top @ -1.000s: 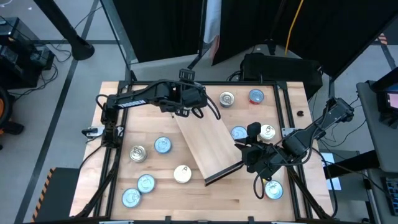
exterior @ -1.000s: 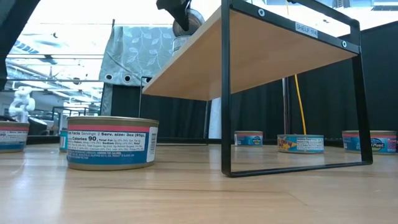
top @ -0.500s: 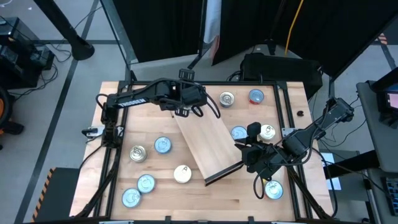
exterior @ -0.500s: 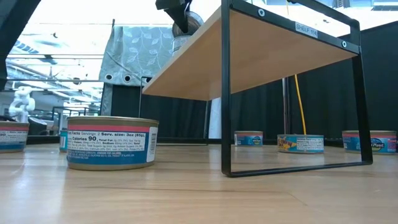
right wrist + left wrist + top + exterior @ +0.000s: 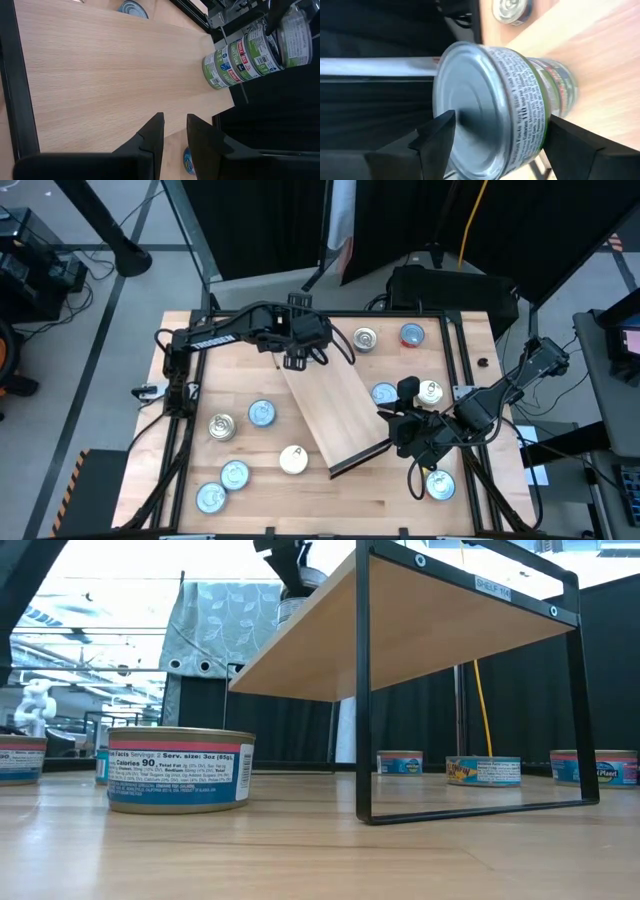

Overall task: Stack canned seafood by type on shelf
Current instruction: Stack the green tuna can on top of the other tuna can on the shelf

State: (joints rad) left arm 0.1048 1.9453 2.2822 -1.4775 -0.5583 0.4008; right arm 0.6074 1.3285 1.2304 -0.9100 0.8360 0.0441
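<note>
The shelf (image 5: 335, 410) is a raised light-wood board on a black frame, set slantwise mid-table. At its far end stands a stack of green-labelled tins (image 5: 240, 60). The stack's top tin (image 5: 495, 105) has a plain silver lid. My left gripper (image 5: 297, 356) is there, open, one finger on either side of that top tin. My right gripper (image 5: 175, 132) hovers above the shelf's near right end with a narrow gap and nothing between its fingers. More canned seafood lies loose on the table, such as a blue-topped tin (image 5: 261, 413). My left gripper comes at the stack's top tin slanting down from the far left. One finger (image 5: 437, 135) shows in front of the lid, the other (image 5: 570, 145) beside the tin's wall (image 5: 530, 90). I cannot tell whether either finger touches the tin, which rests on the stack.
Loose tins lie around the shelf. There are silver (image 5: 365, 338) and blue (image 5: 411, 334) ones at the back, blue (image 5: 384, 393) and cream (image 5: 430, 391) ones on the right, and several at the near left, such as (image 5: 234, 474). Another tin (image 5: 440, 485) sits near right.
My left gripper has turned a little at the wrist over the far end of the shelf while staying in place. The stack's top tin has shifted a little, while the lower tins and my right gripper have kept still.
</note>
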